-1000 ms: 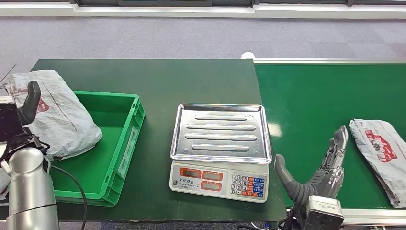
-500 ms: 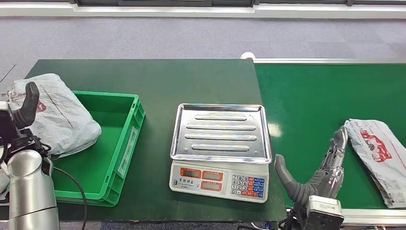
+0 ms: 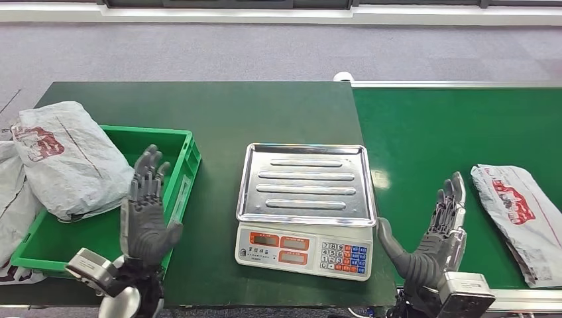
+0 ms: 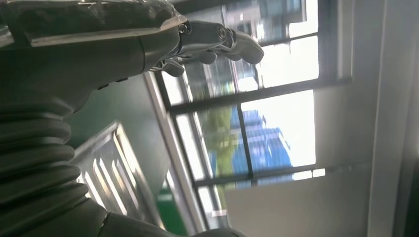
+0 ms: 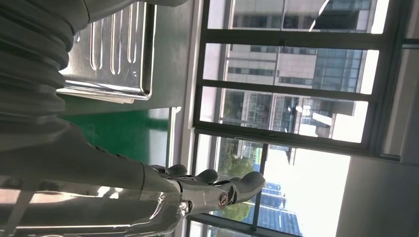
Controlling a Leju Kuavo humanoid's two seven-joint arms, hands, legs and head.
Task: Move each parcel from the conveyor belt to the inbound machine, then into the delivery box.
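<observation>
Inside the green crate [image 3: 177,173], seemingly partway, one parcel [image 3: 66,162].

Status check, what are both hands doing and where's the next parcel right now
Left hand open, raised by the green box. Right hand open beside the scale. Next parcel on the conveyor belt, untouched. Scale tray bare, nothing blocking.

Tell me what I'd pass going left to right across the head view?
Grey parcel lying over the green box → left hand → scale → right hand → parcel on the conveyor belt.
</observation>
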